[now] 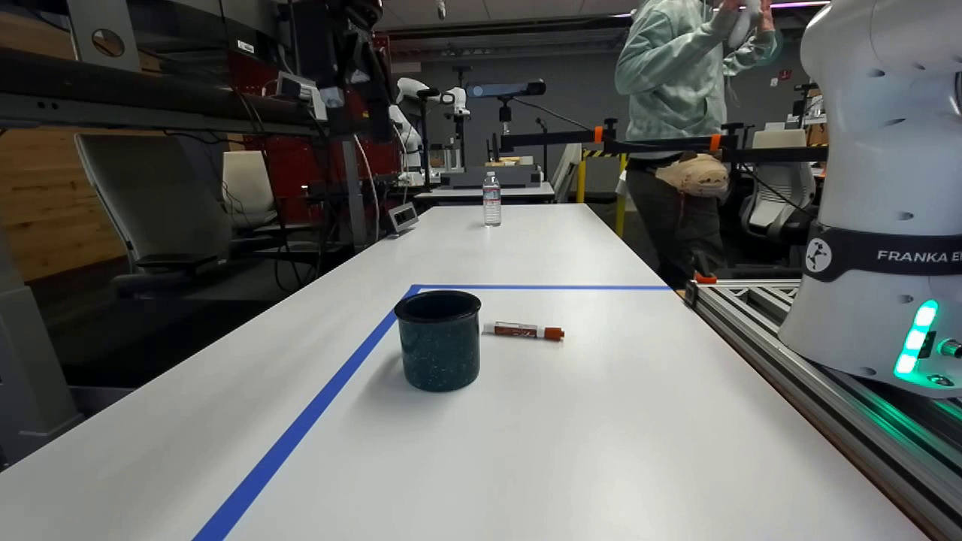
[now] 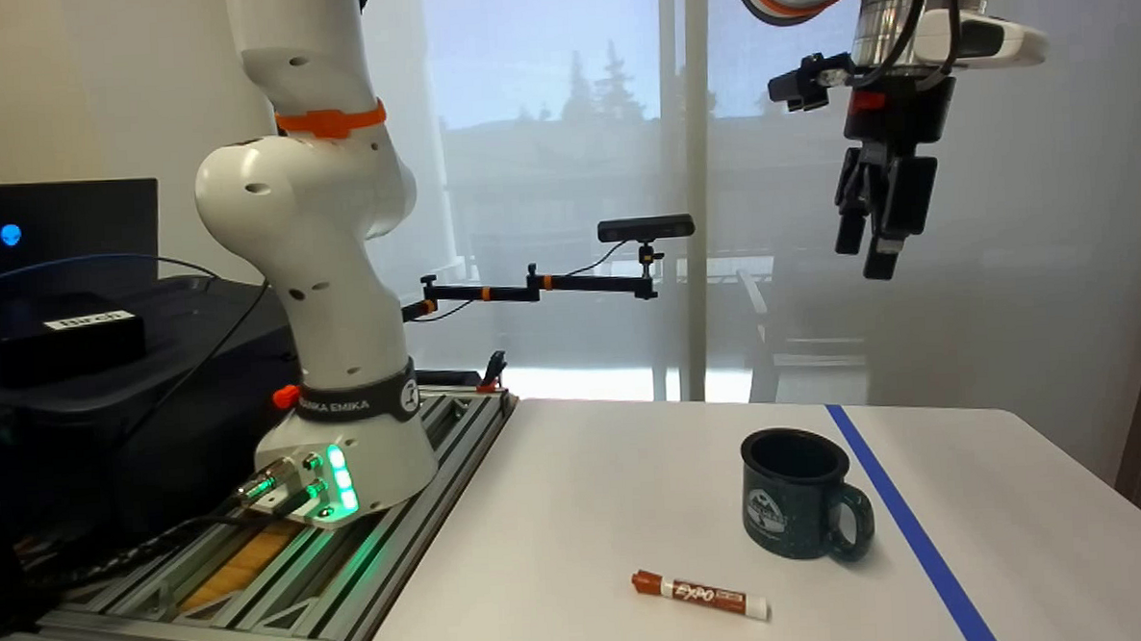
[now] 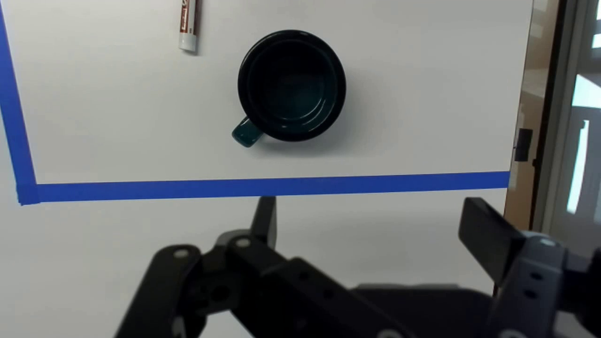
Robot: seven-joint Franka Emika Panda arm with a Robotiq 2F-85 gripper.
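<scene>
Black claw [image 3: 370,203] spread high, mug [image 3: 292,87] near tape [image 3: 155,188]

You're in a robotics lab: your Franka arm [image 2: 339,311] stands on metal rails [image 1: 827,402], another robot arm [image 1: 411,89] and office chairs [image 1: 150,195] beyond.

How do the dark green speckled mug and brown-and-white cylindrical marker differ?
The dark green speckled mug stands upright; the brown-and-white cylindrical marker lies on its side. The mug is wide with a handle; the marker is slim and has none. Both rest on the white table.
</scene>
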